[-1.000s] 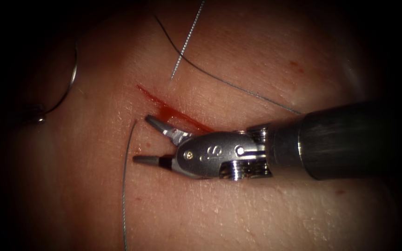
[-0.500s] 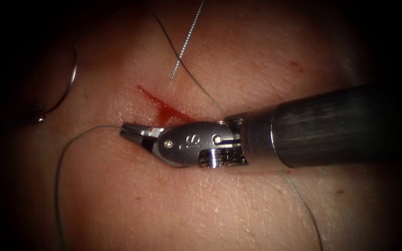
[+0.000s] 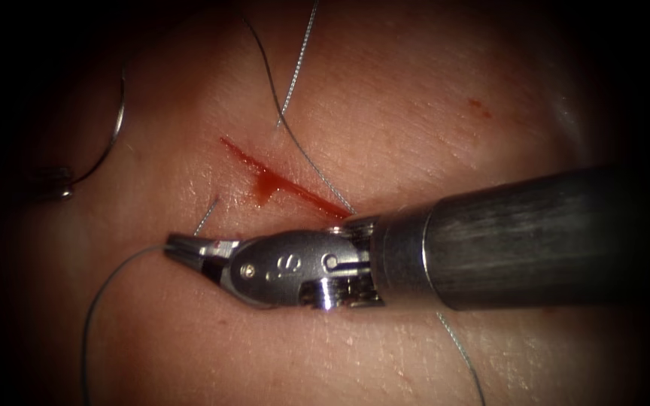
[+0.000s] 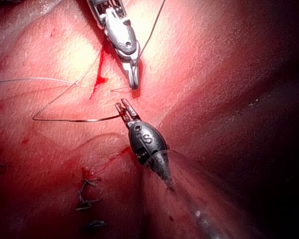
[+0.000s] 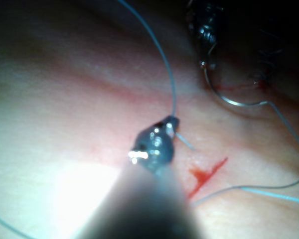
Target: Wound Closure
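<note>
The tissue carries a short cut wet with red fluid. My right tool lies just below the cut, jaws shut on the thread, which curves away down and left. The same grip appears in the right wrist view. Far to the left, my left tool is shut on the curved needle near one end. The needle arcs free above the tissue, not in it. In the left wrist view the left tool holds the needle close to the right tool.
A short stretch of the held thread runs from the tissue left of the cut to the right jaws. Two strands cross above the cut. The right shaft lies over the tissue's right half. Earlier stitches sit beyond the left tool.
The right tool's jaws, open beside the cut a second ago, have shut on the thread and moved left and slightly down, drawing the thread along. The left tool and needle stay put.
</note>
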Available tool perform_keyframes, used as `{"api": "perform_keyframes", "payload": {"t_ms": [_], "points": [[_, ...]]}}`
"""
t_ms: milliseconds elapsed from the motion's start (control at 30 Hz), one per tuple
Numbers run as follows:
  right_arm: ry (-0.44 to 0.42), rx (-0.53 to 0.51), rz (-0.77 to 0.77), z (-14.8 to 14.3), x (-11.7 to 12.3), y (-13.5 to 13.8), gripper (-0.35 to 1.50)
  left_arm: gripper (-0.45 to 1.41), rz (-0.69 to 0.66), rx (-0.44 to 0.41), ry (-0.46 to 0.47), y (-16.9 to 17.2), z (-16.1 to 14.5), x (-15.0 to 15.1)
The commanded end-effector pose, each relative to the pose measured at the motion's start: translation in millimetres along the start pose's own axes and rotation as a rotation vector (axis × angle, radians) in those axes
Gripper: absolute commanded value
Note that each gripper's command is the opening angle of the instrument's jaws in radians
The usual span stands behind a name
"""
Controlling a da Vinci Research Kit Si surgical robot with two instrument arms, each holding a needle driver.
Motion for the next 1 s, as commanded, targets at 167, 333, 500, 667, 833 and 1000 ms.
{"api": "perform_keyframes", "payload": {"t_ms": [167, 333, 500, 667, 833, 1000], "points": [[0.013, 0.023, -0.005, 0.7, 1.5, -2.8, -0.35, -0.45, -0.002, -0.002, 0.0, 0.4, 0.5, -0.8], [0.024, 0.035, -0.009, 0.7, 2.4, -4.0, -0.35, -0.45, -0.002, -0.002, 0.0, 0.4, 0.5, -0.8], [0.024, 0.042, -0.011, 0.7, 2.8, -4.5, -0.35, -0.45, -0.002, -0.002, 0.0, 0.4, 0.4, -0.8], [-0.042, 0.078, -0.01, 0.9, 3.2, -6.1, 0.52, -0.45, -0.002, -0.002, 0.0, 0.4, 0.4, -0.8], [-0.044, 0.049, -0.019, -2.3, 2.6, -6.8, 1.18, -0.45, -0.002, -0.003, 0.0, 0.4, 0.4, -0.8], [-0.085, -0.016, -0.008, -7.8, -0.1, -3.8, 1.18, -0.45, -0.002, 0.0, 0.0, 0.4, 0.6, -0.7]]}}
